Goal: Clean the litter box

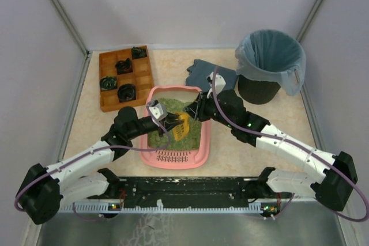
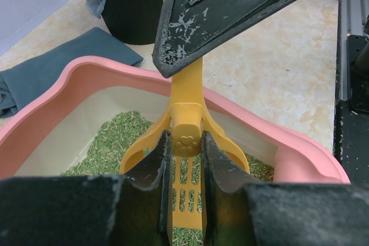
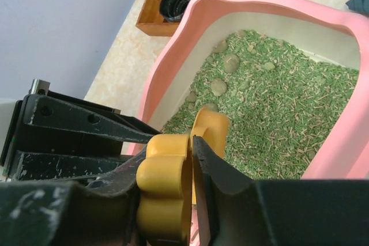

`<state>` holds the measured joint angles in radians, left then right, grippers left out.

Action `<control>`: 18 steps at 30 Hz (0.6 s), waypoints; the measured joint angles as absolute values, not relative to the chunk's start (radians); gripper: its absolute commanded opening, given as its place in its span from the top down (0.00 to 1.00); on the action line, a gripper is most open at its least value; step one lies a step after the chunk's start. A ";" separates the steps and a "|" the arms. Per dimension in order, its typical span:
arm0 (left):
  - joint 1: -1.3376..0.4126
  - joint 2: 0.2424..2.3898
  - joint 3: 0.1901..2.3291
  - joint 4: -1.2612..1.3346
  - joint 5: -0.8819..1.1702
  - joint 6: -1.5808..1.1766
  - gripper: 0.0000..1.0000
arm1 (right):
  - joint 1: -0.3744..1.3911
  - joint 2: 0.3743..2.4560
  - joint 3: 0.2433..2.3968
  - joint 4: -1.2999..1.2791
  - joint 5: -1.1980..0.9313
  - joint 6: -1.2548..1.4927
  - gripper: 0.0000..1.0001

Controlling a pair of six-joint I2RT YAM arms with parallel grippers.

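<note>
The pink litter box (image 1: 173, 162) lies mid-table with green granular litter (image 1: 193, 136) and a slotted grille at its near end. A yellow slotted scoop (image 1: 180, 126) hangs over the litter. My left gripper (image 1: 164, 120) is shut on the scoop's neck (image 2: 187, 142), by the paw mark. My right gripper (image 1: 193, 110) is shut on the scoop's lobed handle end (image 3: 167, 194). One right finger shows at the top of the left wrist view (image 2: 230, 10). Several grey-green clumps (image 3: 219, 87) lie in the litter near the far wall. The pink rim (image 3: 173, 56) shows beside them.
A brown wooden compartment tray (image 1: 125, 78) with black items stands at the back left. A black bin with a blue-grey bag (image 1: 270, 64) stands at the back right. A grey-blue cloth (image 1: 207, 74) lies between the bin and the litter box.
</note>
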<state>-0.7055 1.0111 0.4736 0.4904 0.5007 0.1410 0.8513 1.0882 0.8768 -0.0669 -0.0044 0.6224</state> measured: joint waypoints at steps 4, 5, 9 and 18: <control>-0.705 1.016 0.474 0.485 0.491 0.134 1.00 | 0.855 1.105 0.877 -0.069 0.020 0.614 0.82; -0.705 1.017 0.474 0.482 0.488 0.134 0.99 | 0.855 1.109 0.877 -0.069 0.026 0.613 0.85; -0.705 1.018 0.474 0.470 0.477 0.134 0.82 | 0.856 1.122 0.880 -0.071 0.038 0.610 0.99; -0.707 0.955 0.497 0.374 0.302 0.022 0.12 | 0.876 1.124 0.922 -0.134 0.124 0.531 1.00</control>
